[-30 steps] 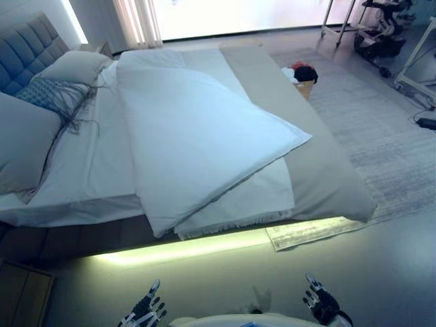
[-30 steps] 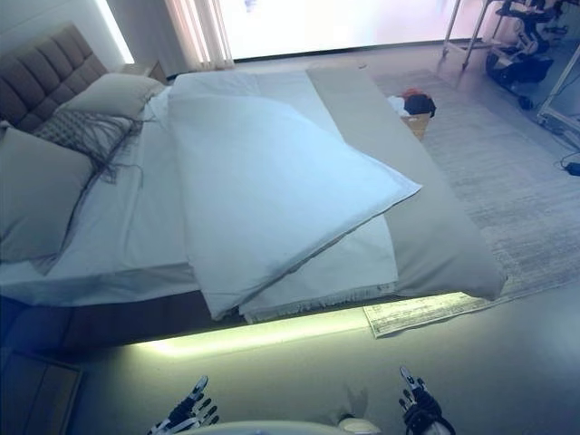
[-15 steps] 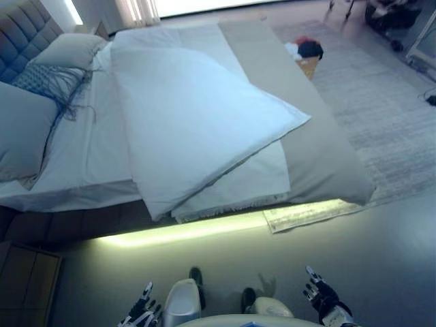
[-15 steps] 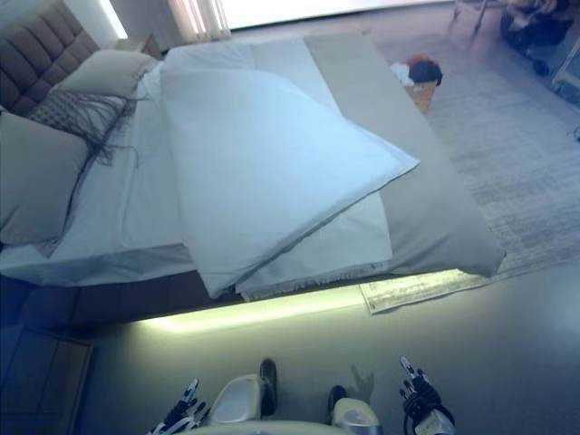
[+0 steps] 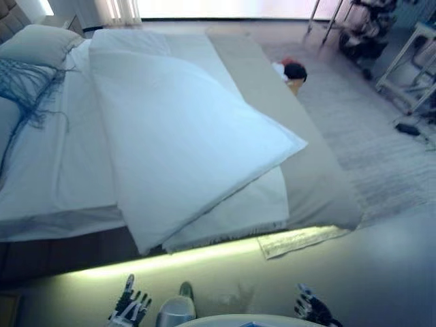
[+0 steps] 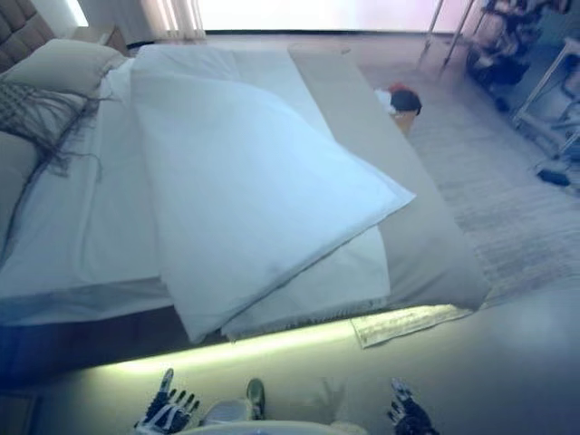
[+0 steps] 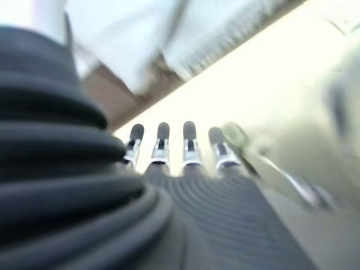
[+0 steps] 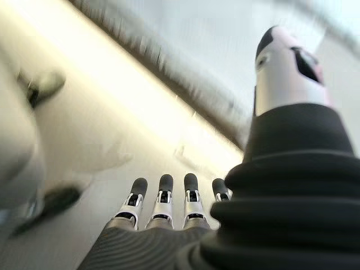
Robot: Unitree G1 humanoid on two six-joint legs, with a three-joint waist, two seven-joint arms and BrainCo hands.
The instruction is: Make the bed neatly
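Observation:
A white duvet [image 5: 184,136] lies folded back askew on the bed, its near corner [image 5: 146,248] hanging over the bed's near edge and another corner [image 5: 300,144] reaching onto the beige cover [image 5: 306,177]. The white sheet [image 5: 48,177] shows bare at the left. Pillows [image 6: 59,65] and a dark fringed cushion [image 5: 24,75] sit at the head. My left hand [image 5: 129,306] and right hand [image 5: 306,308] hang low above the floor, short of the bed, fingers straight and empty. Both wrist views show straight fingers [image 7: 163,140] [image 8: 166,194] with nothing held.
A strip of light [image 5: 177,257] glows under the bed's near edge. A grey rug [image 5: 368,143] lies right of the bed, its corner [image 5: 293,242] poking out by the near edge. A basket of clothes [image 5: 291,73] stands beyond the bed. Metal stands [image 5: 409,75] are at far right.
The camera has shifted right and closer, so the headboard side has slid partly out of view. Both hands stay low, open and empty.

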